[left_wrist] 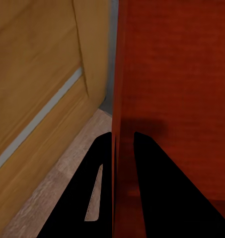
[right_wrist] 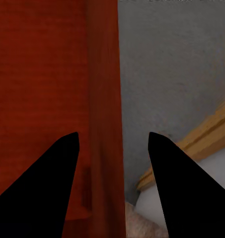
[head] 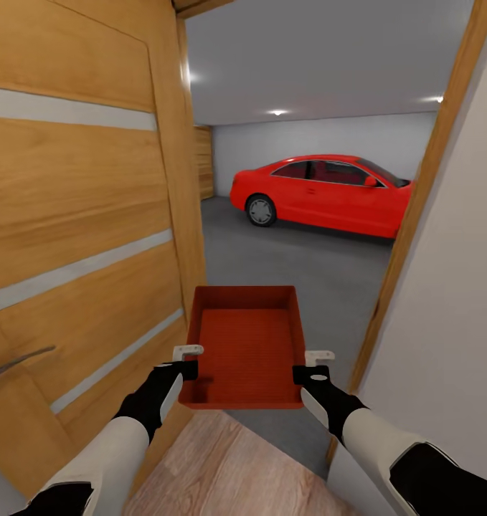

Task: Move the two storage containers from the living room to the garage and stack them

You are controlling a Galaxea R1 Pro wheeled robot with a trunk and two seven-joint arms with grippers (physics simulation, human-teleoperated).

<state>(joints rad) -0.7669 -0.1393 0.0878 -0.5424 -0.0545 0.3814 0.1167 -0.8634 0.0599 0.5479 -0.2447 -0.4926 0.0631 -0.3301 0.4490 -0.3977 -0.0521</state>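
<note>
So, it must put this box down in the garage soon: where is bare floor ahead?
Bare grey floor lies past the doorway, between the storage container held by both grippers and the red car. It is tight at the doorway: the wooden door is close on the left, the frame on the right.

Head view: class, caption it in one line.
Both grippers carry an orange-red storage container through the wooden doorway toward the red car.

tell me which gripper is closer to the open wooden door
Left. The left gripper clamps the storage container's left wall right beside the wooden door. The right gripper straddles the opposite wall, the container's width farther away, near the door frame.
</note>
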